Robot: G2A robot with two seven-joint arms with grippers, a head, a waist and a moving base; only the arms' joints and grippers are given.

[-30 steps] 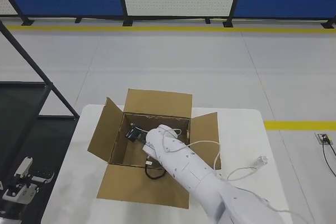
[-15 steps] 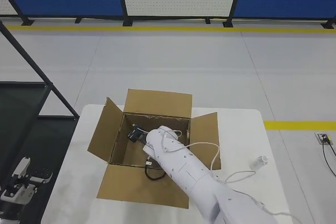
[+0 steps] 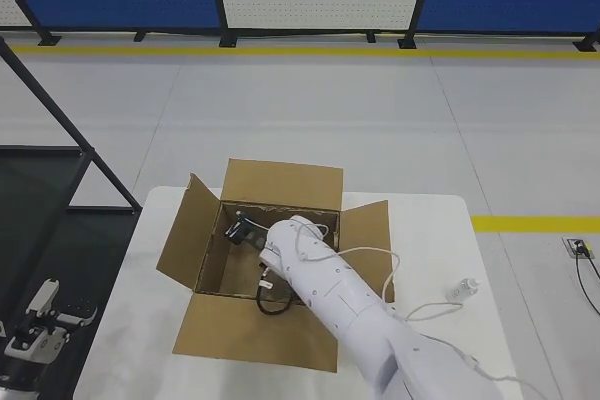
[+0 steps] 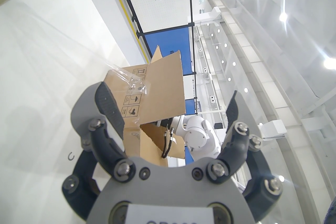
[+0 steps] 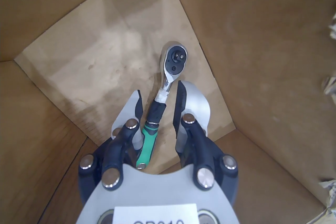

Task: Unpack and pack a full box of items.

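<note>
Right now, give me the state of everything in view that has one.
cardboard box: open, flaps spread outward.
ratchet wrench: lying on the box floor, ungripped.
right gripper: jaws open, straddling the ratchet wrench.
left gripper: jaws open, empty, outside the box.

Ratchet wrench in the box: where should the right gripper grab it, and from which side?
The ratchet wrench lies flat on the floor of the box, so its top and narrow sides are free. Take the black stretch of handle just behind the taped neck, coming straight down from above. The open right gripper straddles it there, a finger on each side.
</note>
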